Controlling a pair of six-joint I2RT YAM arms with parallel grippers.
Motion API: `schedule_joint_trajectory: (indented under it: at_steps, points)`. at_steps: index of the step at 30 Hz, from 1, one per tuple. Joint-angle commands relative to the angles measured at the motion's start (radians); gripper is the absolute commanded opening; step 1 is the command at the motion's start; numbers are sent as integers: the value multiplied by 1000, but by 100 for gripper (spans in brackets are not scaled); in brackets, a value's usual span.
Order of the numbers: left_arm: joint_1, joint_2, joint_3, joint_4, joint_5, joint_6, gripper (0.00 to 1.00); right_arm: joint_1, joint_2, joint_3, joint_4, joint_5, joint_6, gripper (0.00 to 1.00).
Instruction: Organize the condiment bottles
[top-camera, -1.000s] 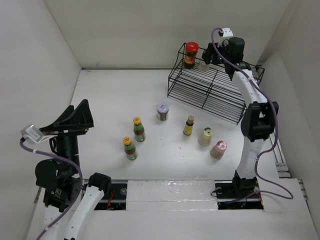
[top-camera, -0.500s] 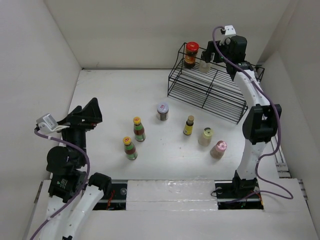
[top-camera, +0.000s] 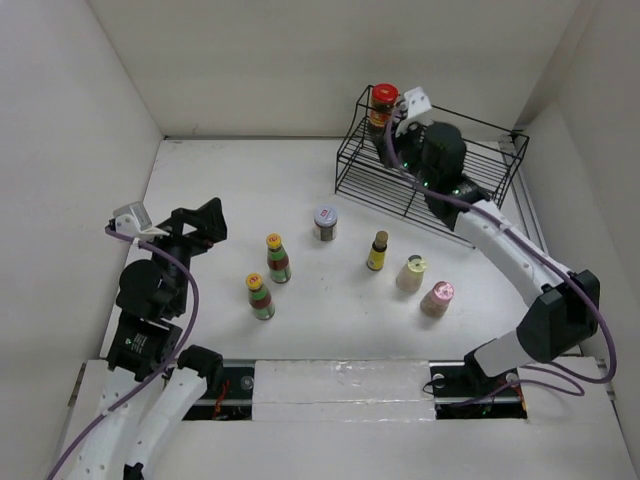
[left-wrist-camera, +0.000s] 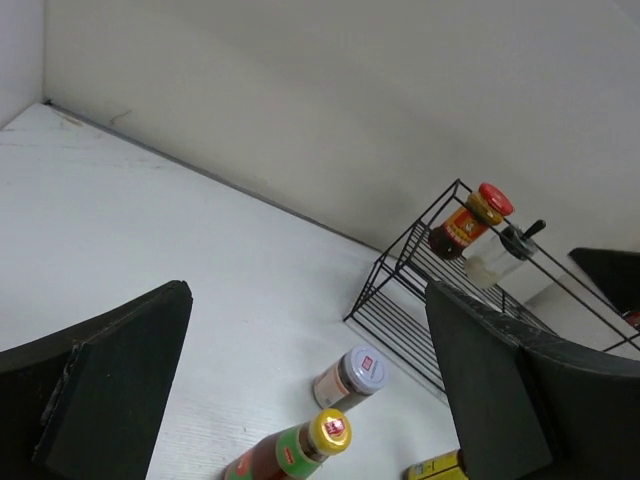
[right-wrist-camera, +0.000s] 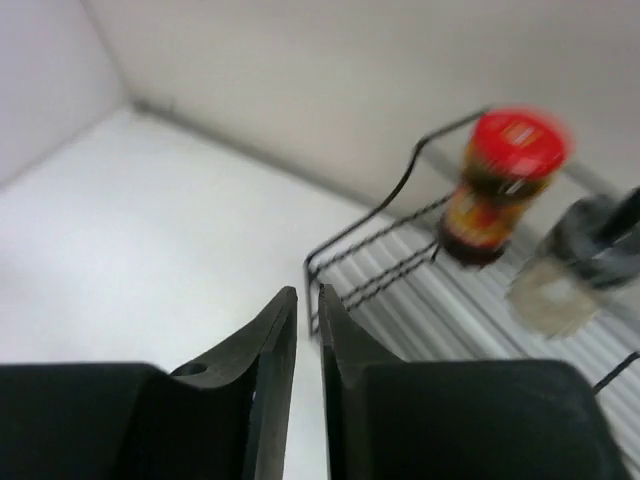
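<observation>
Looking down on a white table (top-camera: 230, 190), two robot arms reach in from its near edge. A black wire rack (top-camera: 420, 188) stands in the far right corner. On its top shelf, at the left end, sits a red-lidded jar (top-camera: 380, 108), with a clear bottle with a black cap (left-wrist-camera: 495, 262) just beside it on the right. Six more containers stand upright on the table, apart from one another. A purple-lidded jar (top-camera: 326, 222) is near the middle. Two red and green bottles with yellow caps (top-camera: 278, 258) (top-camera: 261, 297) stand nearer the left and the near edge. A yellow bottle with a dark cap (top-camera: 377, 251), a cream bottle (top-camera: 411, 272) and a pink-capped bottle (top-camera: 437, 298) form a slanted line toward the right. The left pincer (top-camera: 203, 226) hangs above the left side of the table, spread wide and holding nothing. The right pincer (right-wrist-camera: 308, 300) is over the rack's left end near the red-lidded jar, fingers pressed nearly together with nothing between them.
</observation>
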Motion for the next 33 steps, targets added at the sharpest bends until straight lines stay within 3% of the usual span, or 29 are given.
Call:
schedule_joint_trajectory:
  at_steps: [1, 2, 3, 6, 7, 12, 17, 23, 26, 33]
  points:
    - [-5, 13, -10, 37, 47, 28, 97, 81, -10, -157, 64, 89, 49, 22]
    - [-5, -1, -25, 37, 47, 28, 89, 118, -32, -191, 45, 144, 49, 35]
    - [-5, -10, -25, 37, 47, 28, 82, 130, -56, -258, 28, 153, 49, 58]
    - [-5, -21, -25, 46, 47, 37, 59, 170, -168, -370, -52, 144, 58, 83]
    - [-5, -21, -25, 46, 47, 37, 55, 181, -211, -386, -89, 163, 69, 83]
    - [-5, -21, -25, 56, 47, 37, 51, 221, -303, -481, -296, 216, 125, 83]
    - [-5, -11, -25, 56, 69, 37, 53, 221, -325, -540, -273, 239, 136, 79]
    - [-5, -1, -25, 56, 78, 28, 55, 221, -213, -517, -262, 174, 124, 71]
    - [-5, -1, -25, 56, 78, 28, 56, 221, -184, -517, -238, 174, 124, 60]
    - [-5, -1, -25, 56, 87, 28, 57, 224, -173, -507, -195, 190, 133, 24]
